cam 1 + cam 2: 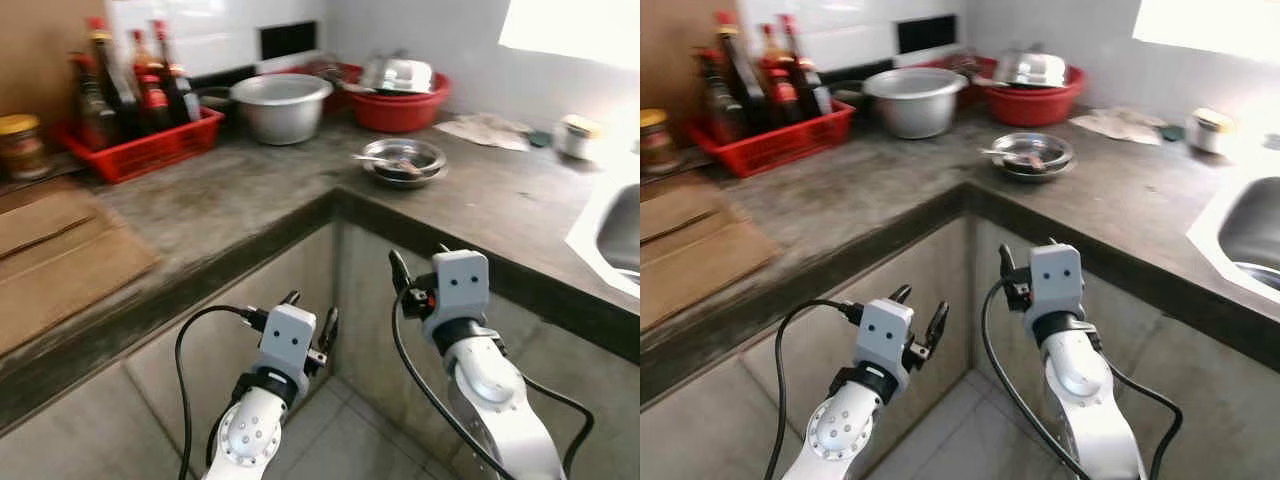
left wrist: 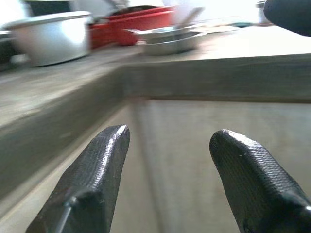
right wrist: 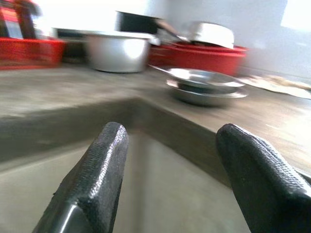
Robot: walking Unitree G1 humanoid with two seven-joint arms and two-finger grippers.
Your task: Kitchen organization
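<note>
both grippers, left (image 1: pixel 308 318) and right (image 1: pixel 420 268), hang open and empty at lower centre, below the counter (image 1: pixel 250 195) edge, likely pre-reach. the dish (image 1: pixel 403 160) sits upper centre, the crate (image 1: pixel 140 145) of bottles upper left.

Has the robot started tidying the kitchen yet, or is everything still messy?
Nothing looks tidied yet. Both the left gripper and right gripper are open and empty, below the counter edge. Waiting on top: the steel plate, the silver pot, the red basin and the red basket of bottles.
</note>
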